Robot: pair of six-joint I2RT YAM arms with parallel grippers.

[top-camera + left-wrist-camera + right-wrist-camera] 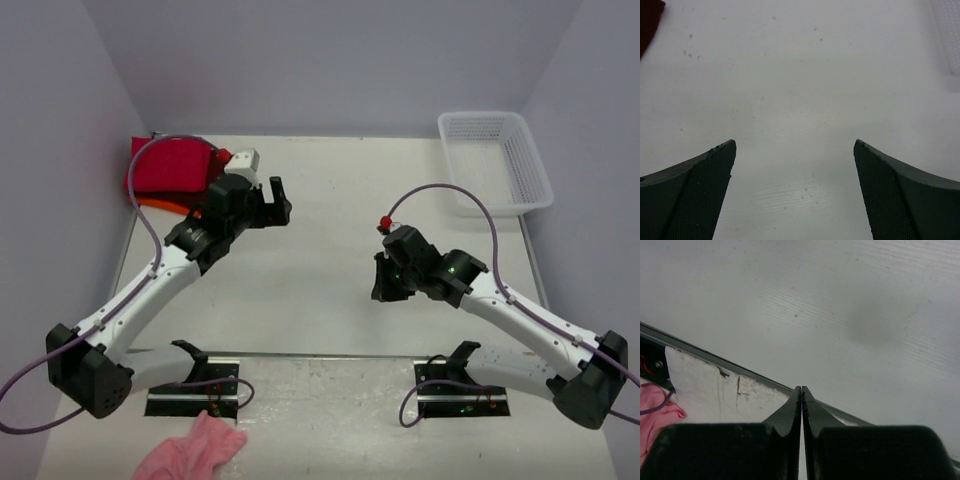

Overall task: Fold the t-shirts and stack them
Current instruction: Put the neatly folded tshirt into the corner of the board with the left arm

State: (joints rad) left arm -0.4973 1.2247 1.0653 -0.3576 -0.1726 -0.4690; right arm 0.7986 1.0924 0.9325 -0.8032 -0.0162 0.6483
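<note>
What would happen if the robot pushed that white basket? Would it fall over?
Probably not. The white basket is low and wide, so it would likely slide across the table rather than tip. Its walls look like thin plastic mesh with nothing visible inside, so it is probably light. It should keep its shape, not flop.

I see matt, faintly ridged white tabletop [800, 75] under my left gripper [794, 150], whose pads [700, 200] are finely meshed matt black. Beside it the red t-shirt [170, 165] is soft cloth; the basket [527, 165] is latticed white plastic.
</note>
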